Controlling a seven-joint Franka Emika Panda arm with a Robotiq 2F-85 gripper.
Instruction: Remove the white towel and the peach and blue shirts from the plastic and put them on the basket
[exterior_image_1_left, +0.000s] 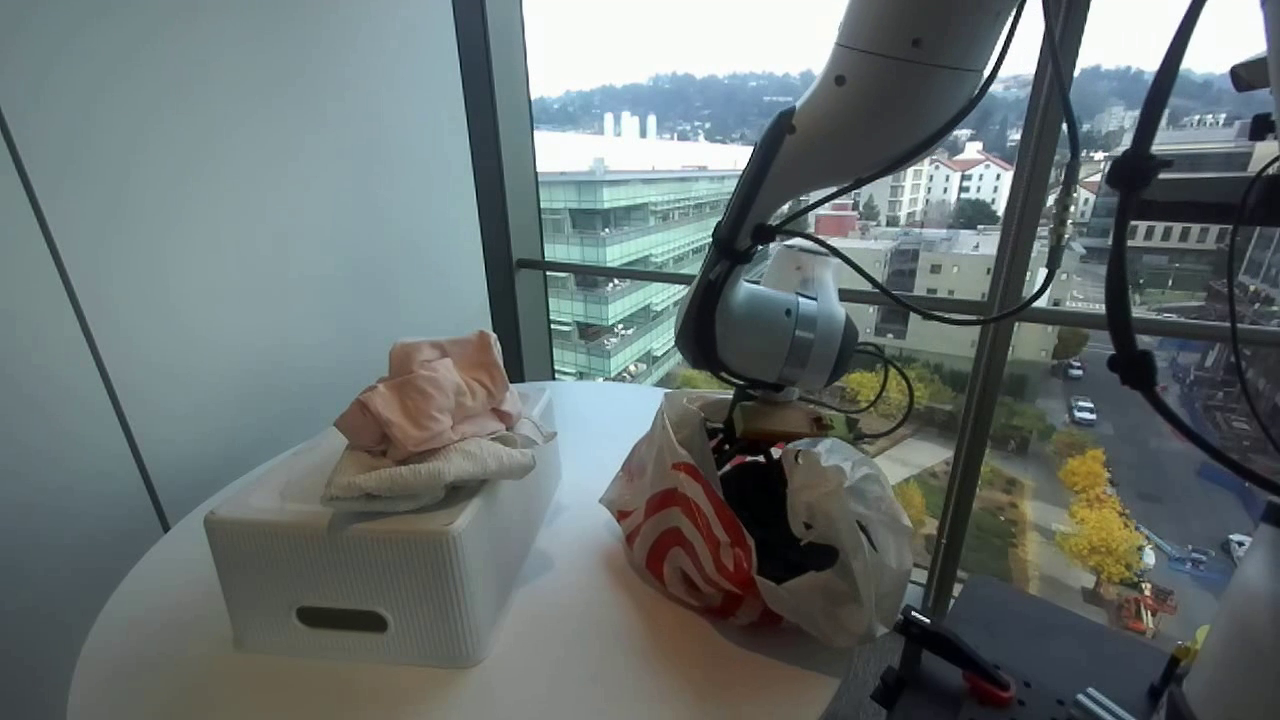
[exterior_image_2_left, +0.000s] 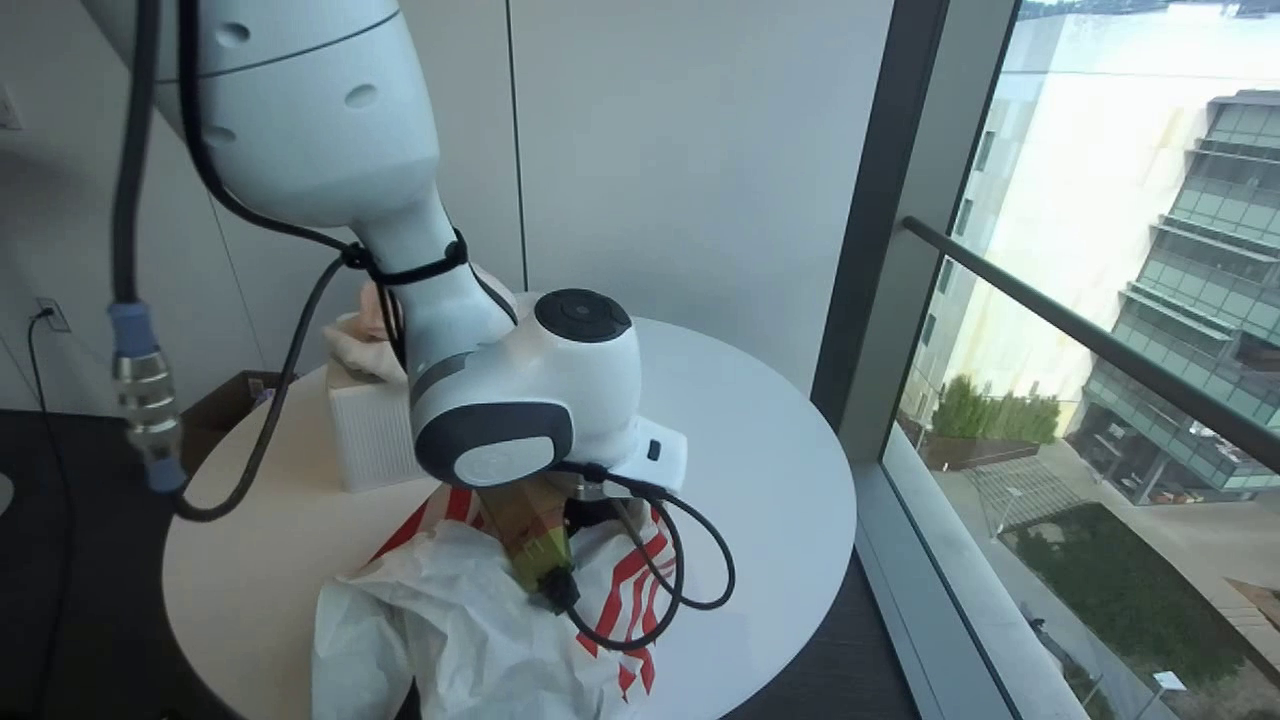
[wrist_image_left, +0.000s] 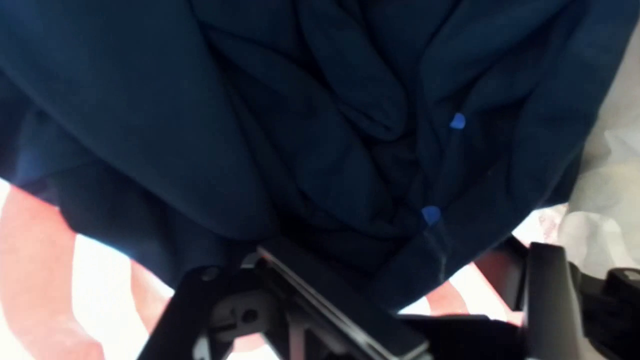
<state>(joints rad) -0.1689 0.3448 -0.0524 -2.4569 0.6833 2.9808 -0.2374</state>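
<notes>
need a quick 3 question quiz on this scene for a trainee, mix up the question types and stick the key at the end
1. True or false: the peach shirt rests on top of the white towel, which itself lies on the basket.
2. Multiple choice: which of these sits in the plastic bag?
a) the peach shirt
b) the white towel
c) the navy shirt
3. Fill the gap with "open" or "shut": in the wrist view, the jaws of the claw are ____.

Key:
1. True; an exterior view shows the peach shirt uppermost.
2. c; its dark fabric shows in the mouth of the bag.
3. open; they stand well apart.
</notes>
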